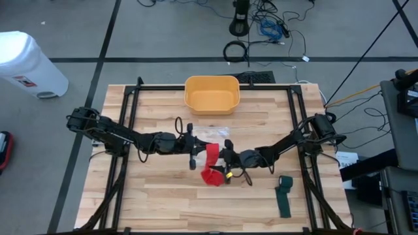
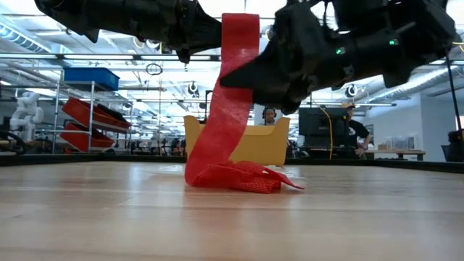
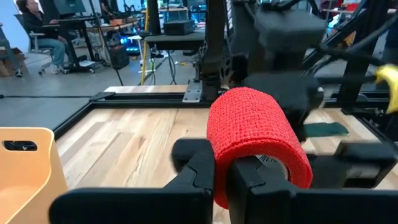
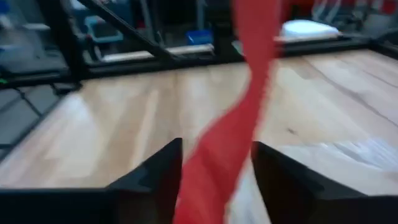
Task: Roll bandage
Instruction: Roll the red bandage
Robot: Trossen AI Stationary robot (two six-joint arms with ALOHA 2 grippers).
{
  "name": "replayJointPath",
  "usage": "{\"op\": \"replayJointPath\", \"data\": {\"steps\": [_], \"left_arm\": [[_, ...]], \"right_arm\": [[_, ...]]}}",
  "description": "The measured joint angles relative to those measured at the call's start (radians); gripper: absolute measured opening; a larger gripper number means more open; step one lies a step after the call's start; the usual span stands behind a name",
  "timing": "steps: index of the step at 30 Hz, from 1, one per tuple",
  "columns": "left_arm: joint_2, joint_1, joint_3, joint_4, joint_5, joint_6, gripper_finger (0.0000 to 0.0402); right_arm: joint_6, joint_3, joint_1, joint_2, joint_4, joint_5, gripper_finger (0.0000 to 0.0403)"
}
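Note:
A red bandage (image 1: 212, 153) is partly wound at its upper end. From there a strip (image 2: 225, 109) hangs down to a loose heap (image 2: 239, 177) on the table. My left gripper (image 1: 194, 149) is shut on the wound end (image 3: 255, 134). My right gripper (image 1: 228, 156) is open, and the hanging strip (image 4: 233, 137) runs between its two fingers. I cannot tell whether those fingers touch the strip. A dark green rolled bandage (image 1: 284, 196) lies on the table at the near right. My left gripper holds the red bandage's wound end (image 3: 249, 155), which is wrapped in several layers over one finger (image 3: 264, 183) and passes between the two fingers. The fingers lie level, coming from the table's left. The wound end is lifted clear, and the strip hangs slack to the heap.
A yellow bin (image 1: 211, 93) stands at the table's far middle. Black frame rails (image 1: 127, 124) run along the left and right sides of the table. Bare wood lies at the near left (image 1: 144, 196).

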Motion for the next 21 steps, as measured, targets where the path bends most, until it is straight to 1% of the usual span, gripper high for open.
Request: {"op": "replayJointPath", "data": {"steps": [2,4,5,6,8,10,17,21], "left_arm": [[0.0,-0.005,0.001,-0.001,0.0,0.0,0.0013],[-0.003,-0.007,0.001,-0.005,0.0,0.0,0.0013],[-0.008,-0.008,0.001,-0.011,0.0,0.0,0.0013],[-0.01,-0.01,0.001,-0.009,0.0,0.0,0.0013],[-0.02,-0.017,0.001,-0.013,0.0,-0.001,0.0013],[-0.039,-0.024,0.0,-0.023,0.0,0.0,0.0013],[-0.074,-0.045,0.0,-0.071,0.008,-0.002,0.0013],[-0.073,-0.05,0.0,-0.113,0.035,-0.048,0.0013]], "right_arm": [[0.004,0.001,-0.002,0.0,-0.003,0.009,0.012],[-0.002,0.001,0.001,0.0,0.001,0.007,0.0051],[-0.01,0.001,0.003,0.0,0.0,0.007,0.0026],[-0.013,0.001,0.008,0.0,0.001,0.031,0.0015],[-0.013,-0.002,0.013,0.0,-0.002,0.083,0.0006],[-0.02,-0.013,0.013,0.0,-0.002,0.107,0.0002],[-0.028,-0.042,-0.009,-0.001,0.041,0.11,0.0],[-0.058,-0.043,-0.025,-0.006,0.051,0.11,0.0]]}}
